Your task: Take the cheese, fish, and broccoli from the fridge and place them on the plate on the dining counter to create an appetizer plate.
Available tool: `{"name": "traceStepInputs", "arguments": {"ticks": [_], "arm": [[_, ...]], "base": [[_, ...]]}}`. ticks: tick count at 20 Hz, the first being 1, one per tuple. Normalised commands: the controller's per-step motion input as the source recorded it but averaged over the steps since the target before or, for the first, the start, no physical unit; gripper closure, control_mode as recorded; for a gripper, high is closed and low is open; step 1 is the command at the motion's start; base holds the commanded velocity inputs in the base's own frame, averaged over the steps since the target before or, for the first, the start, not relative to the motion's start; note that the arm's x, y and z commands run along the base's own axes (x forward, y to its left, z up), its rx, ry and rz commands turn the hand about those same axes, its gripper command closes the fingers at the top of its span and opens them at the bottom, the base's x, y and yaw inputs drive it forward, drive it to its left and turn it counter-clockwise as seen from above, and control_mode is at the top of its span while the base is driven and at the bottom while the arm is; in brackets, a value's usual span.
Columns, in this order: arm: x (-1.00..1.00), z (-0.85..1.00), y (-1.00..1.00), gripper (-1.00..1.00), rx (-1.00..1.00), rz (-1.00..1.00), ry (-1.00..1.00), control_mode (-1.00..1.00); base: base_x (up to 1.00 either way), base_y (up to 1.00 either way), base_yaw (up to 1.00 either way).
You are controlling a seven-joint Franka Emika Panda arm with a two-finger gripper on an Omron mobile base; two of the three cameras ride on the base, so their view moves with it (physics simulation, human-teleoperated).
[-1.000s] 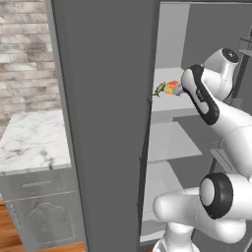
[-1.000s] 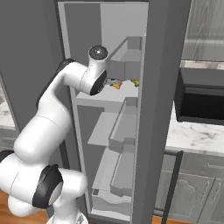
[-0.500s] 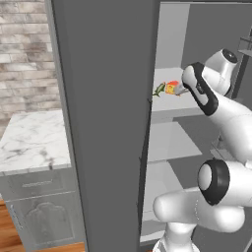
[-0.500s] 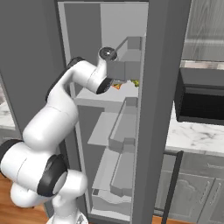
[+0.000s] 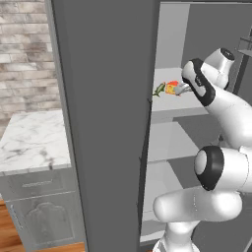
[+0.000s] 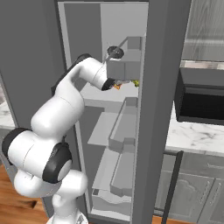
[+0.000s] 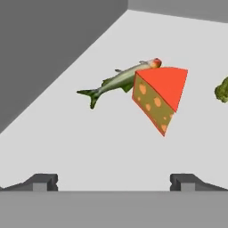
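Note:
The fridge [image 5: 103,123] stands open, and my arm reaches in to an upper shelf [image 7: 111,147]. On that shelf lies the cheese [image 7: 160,98], an orange-red wedge, with the slender fish [image 7: 116,82] touching its far side. The broccoli [image 7: 221,90] sits apart at the right edge of the hand view. My gripper [image 7: 113,182] is open and empty, a short way in front of the cheese. From the left base view the cheese [image 5: 172,88] and fish [image 5: 160,89] sit just left of the gripper [image 5: 183,89]. The plate and dining counter are out of view.
The dark fridge door [image 5: 98,147] stands close on the arm's left. An open fridge door [image 6: 162,87] is on the right, with door bins [image 6: 124,131] below the hand. A black microwave [image 6: 201,100] sits on a marble wall counter [image 6: 197,135]. Another marble counter [image 5: 29,142] lies left.
The arm has reached deeper into the fridge, bringing the hand closer to the cheese and fish on the shelf. The jaws stayed open, and the food has not moved.

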Motion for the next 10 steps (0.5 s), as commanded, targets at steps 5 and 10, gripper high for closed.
{"name": "traceStepInputs", "arguments": {"ticks": [5, 10], "arm": [[0.29, -0.12, 0.00, -1.00, 0.00, 0.07, 0.03, -1.00], [0.18, -0.16, -0.06, -1.00, 0.00, 0.06, 0.00, -1.00]], "base": [[0.00, 0.00, 0.00], [0.00, 0.00, 0.00]]}}
